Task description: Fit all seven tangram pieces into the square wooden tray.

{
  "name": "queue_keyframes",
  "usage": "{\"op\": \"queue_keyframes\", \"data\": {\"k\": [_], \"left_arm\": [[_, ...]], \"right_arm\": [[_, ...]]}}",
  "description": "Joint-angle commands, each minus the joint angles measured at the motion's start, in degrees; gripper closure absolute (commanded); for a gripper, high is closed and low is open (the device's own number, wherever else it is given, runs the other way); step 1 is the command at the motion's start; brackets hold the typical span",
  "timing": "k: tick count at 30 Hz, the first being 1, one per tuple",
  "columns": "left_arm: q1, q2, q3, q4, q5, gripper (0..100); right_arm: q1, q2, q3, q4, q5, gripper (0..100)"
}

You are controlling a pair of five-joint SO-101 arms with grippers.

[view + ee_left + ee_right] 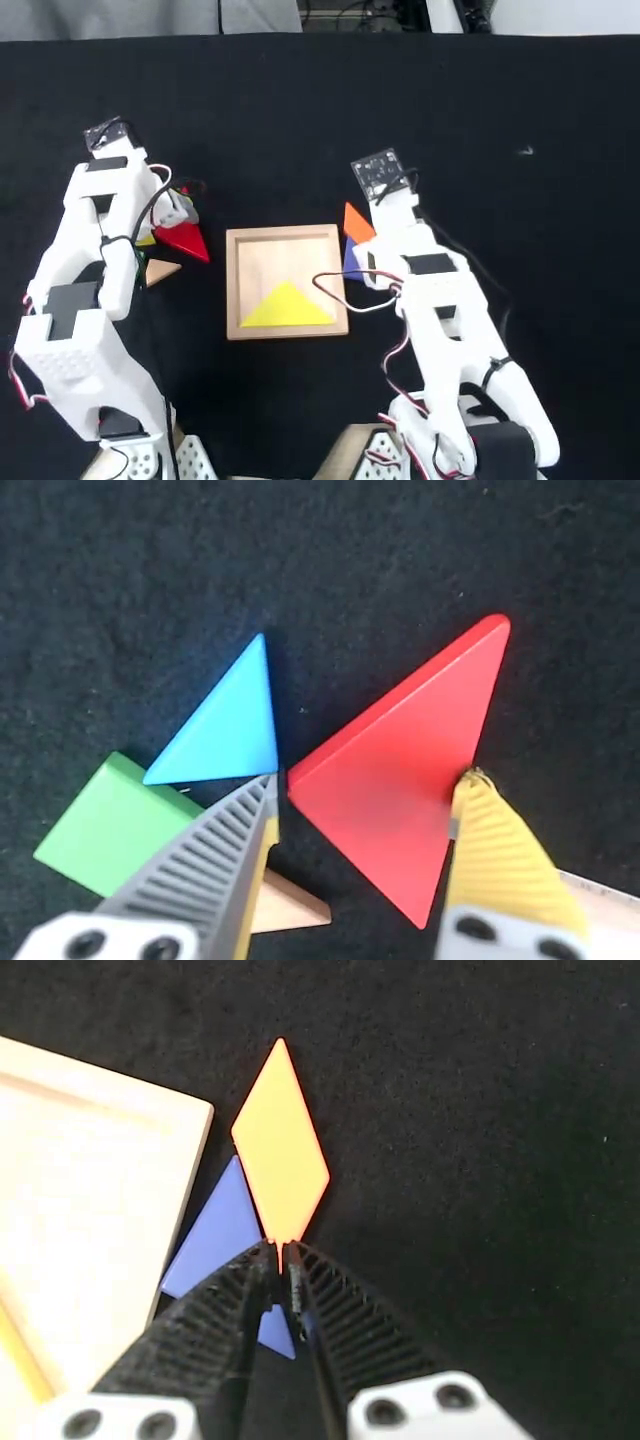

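The square wooden tray holds a yellow triangle. Left of it, my left gripper is open around the large red triangle, which lies flat on the cloth. One fingertip touches a corner and the other its long edge. Around it lie a light blue triangle, a green square and a tan triangle. Just past the tray's right side, my right gripper is shut, its tips at the near corner of the orange parallelogram. A purple-blue triangle lies partly under the fingers.
Black cloth covers the table. The red triangle and tan triangle lie close to the tray's left rim, and the orange piece near its upper right corner. Both arm bases stand at the near edge.
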Motion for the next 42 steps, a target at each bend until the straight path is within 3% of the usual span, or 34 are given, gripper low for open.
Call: {"op": "queue_keyframes", "data": {"k": [1, 10, 16, 23, 32, 42], "left_arm": [[0.75, 0.35, -2.59, 0.88, 1.14, 73], [1.27, 0.09, -3.21, 0.88, -0.62, 73], [1.27, 0.26, -4.88, 4.4, -0.88, 67], [-2.86, 0.44, -5.49, 5.36, -1.14, 68], [-2.86, -8.79, -1.27, 6.42, -4.22, 68], [-4.7, -9.32, 7.08, -1.76, -6.68, 68]], "right_arm": [[-0.88, -2.07, -0.31, -0.88, 0.53, 98.6], [-0.88, -2.07, -0.31, -0.7, 0.53, 98.6], [-0.88, -2.15, -0.31, -0.62, 0.53, 98.6], [-0.79, -2.15, -0.31, -0.53, 0.53, 98.6], [-0.88, -2.15, -0.31, -0.7, 0.53, 98.6], [-0.97, -2.15, -0.22, -0.62, 0.53, 98.6]]}}
